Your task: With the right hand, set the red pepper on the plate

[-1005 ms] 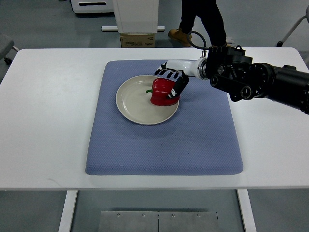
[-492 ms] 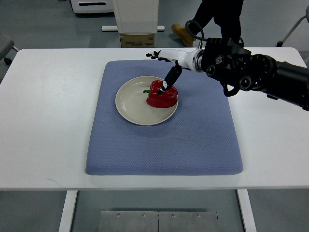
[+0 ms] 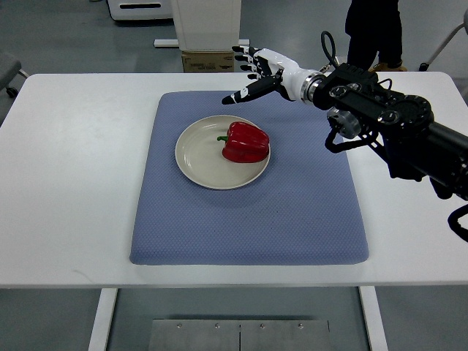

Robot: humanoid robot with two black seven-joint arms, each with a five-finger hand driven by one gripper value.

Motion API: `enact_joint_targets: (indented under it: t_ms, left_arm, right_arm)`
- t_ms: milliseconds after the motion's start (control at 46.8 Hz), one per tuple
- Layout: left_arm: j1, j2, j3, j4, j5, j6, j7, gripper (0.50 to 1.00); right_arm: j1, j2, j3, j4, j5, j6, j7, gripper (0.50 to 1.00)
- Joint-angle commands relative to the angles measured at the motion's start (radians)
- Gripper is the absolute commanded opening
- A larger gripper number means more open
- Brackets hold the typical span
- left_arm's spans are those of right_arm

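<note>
Robot hand (image 3: 257, 73) hovers spread beyond plated red pepper (image 3: 245, 142).

We see a glossy red pepper (image 3: 246, 142) with a green stem, on a plain cream plate (image 3: 196, 155). Under it we have a blue-grey mat (image 3: 248, 219) with a fine dotted weave. The counter (image 3: 73, 183) is white. The right hand (image 3: 262, 72) is white with black fingers (image 3: 235, 97), its arm (image 3: 395, 128) black. The floor (image 3: 66, 36) is grey-green. A person's trousers (image 3: 373, 29) are black, boot tan. Brown cardboard box (image 3: 208, 61) behind.
</note>
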Motion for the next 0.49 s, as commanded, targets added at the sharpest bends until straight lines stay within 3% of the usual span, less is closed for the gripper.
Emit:
enact_joint_targets:
  t_ms: [0,128,342,470]
  left_arm:
    - [0.0,0.0,0.0,0.0,0.0,0.0,0.0,1.0]
    - [0.0,0.0,0.0,0.0,0.0,0.0,0.0,1.0]
    - [0.0,0.0,0.0,0.0,0.0,0.0,0.0,1.0]
    - [0.0,0.0,0.0,0.0,0.0,0.0,0.0,1.0]
  right_arm:
    - [-0.04,0.0,0.114,0.004,0.003,-0.023,0.009,1.0]
    - [-0.129,0.0,0.338,0.007,0.004,-0.015,0.021,1.0]
    - [-0.244,0.0,0.54,0.011,0.033,-0.008,0.196,1.0]
    - [-0.289,0.0,0.575,0.004,0.136,-0.002,0.224,1.0]
